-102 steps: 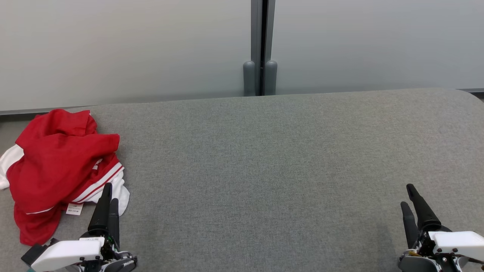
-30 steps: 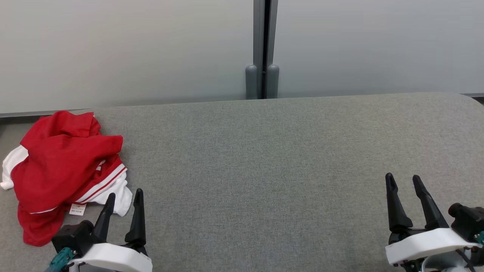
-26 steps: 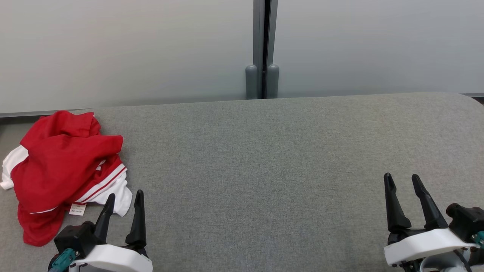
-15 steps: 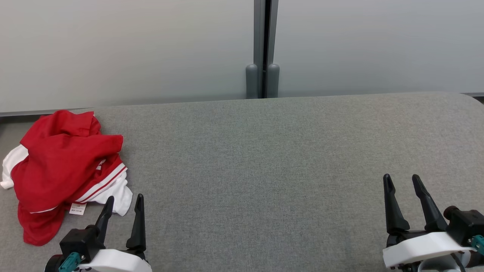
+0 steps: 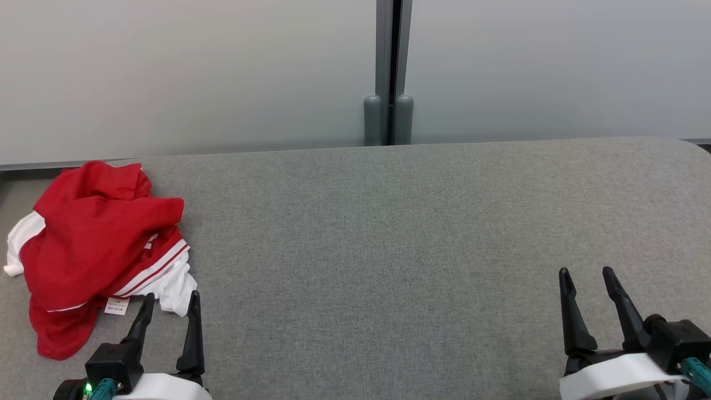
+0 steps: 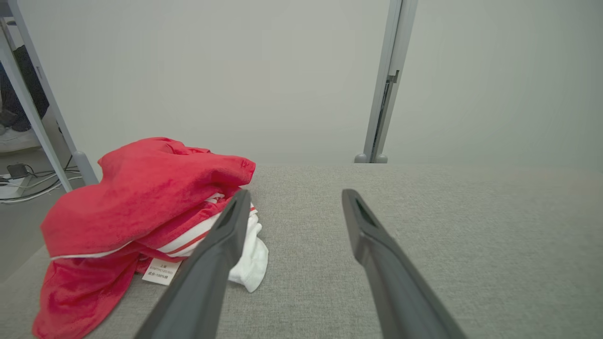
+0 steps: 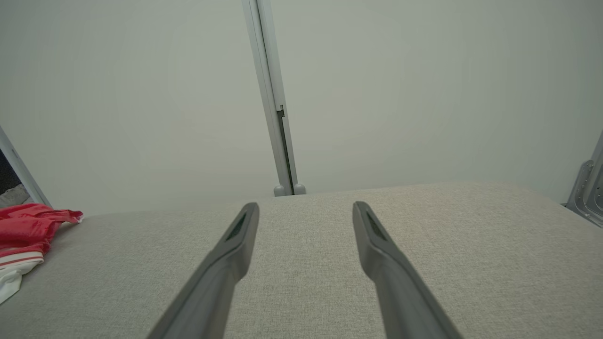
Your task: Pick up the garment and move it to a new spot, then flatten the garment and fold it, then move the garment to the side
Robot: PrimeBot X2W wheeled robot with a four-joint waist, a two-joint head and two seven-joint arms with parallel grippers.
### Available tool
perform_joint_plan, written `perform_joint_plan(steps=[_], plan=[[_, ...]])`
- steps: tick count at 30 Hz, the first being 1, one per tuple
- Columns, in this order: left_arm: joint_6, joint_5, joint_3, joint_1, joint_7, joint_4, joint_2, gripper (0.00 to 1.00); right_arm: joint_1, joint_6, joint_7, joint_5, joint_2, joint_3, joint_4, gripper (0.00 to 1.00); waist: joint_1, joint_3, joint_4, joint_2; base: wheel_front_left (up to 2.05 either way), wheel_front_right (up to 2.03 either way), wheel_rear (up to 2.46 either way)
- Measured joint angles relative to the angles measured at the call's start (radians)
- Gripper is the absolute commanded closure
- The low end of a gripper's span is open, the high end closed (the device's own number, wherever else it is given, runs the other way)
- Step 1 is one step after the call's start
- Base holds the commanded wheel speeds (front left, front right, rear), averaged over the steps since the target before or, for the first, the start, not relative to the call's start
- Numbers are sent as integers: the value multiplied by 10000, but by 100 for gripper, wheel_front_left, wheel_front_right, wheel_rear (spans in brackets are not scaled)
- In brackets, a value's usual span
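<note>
Left gripper is hovering low at the table's near left, jaws spread wide, holding nothing. Right gripper is doing the same at the near right, jaws equally wide and also holding nothing.

Garment, red with white trim, is lying crumpled at the table's left end. Its far folds are sitting close to the back edge and its left side is reaching the left edge. In the left wrist view its low red part is draping toward that edge. A white label is showing on its near side.

My left finger is pointing just beside the white hem. Whether it is touching, I cannot tell.

A wide stretch of grey cover is spreading from the garment across to my right gripper. The back edge is running along pale wall panels, with a grey post standing at mid-span. The far right corner is curving round. Beyond it, in the right wrist view, a metal bracket is standing close to the table.
</note>
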Motion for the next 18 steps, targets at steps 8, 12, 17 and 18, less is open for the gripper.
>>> perform_joint_plan(steps=[8,12,17,18], plan=[[-13,493,180,30,-159,79,-44,0,110,0,-169,-374,67,-8,10,0,0,4,-28,0,0,0,0],[-58,786,251,31,-232,105,-67,0,129,0,-222,-610,81,-8,17,0,0,-10,-61,0,0,0,0],[-111,1110,305,45,-305,182,-90,0,147,0,-314,-892,84,-25,6,0,0,-38,-85,0,0,0,0],[-119,1129,313,45,-311,188,-96,0,154,0,-316,-905,86,-31,4,0,0,-41,-88,0,0,0,0]])
